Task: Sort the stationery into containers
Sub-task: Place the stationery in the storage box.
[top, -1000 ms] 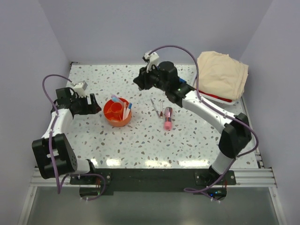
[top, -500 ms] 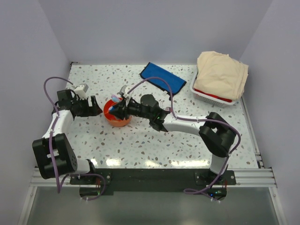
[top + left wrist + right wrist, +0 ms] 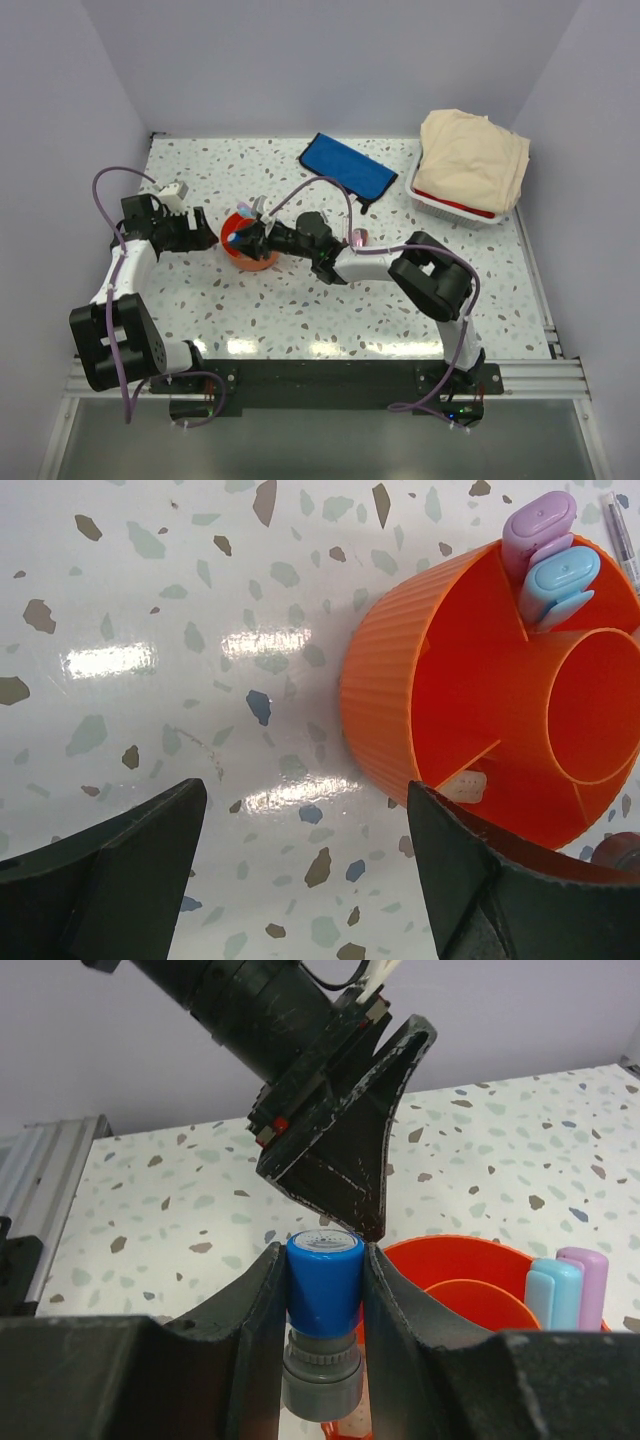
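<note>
The round orange tub (image 3: 256,258) stands left of centre and holds a lilac marker (image 3: 540,522) and a light-blue marker (image 3: 560,580) in one compartment. My right gripper (image 3: 246,238) hovers over the tub, shut on a blue-capped glue stick (image 3: 324,1285) with a grey base, held upright above the tub's (image 3: 470,1260) near rim. My left gripper (image 3: 207,238) is open and empty just left of the tub (image 3: 470,710), low over the table. The blue pouch (image 3: 348,168) lies flat at the back. A pink tube (image 3: 358,238) shows behind the right arm. A thin pen (image 3: 618,525) lies beyond the tub.
The white basket holds beige cloth over a red cloth at the back right. The right forearm stretches across the middle of the table. Walls close in the table at the back and sides.
The right arm has swung from the back of the table down to the orange tub, uncovering the blue pouch, then edged a little left. The left gripper has stayed beside the tub.
</note>
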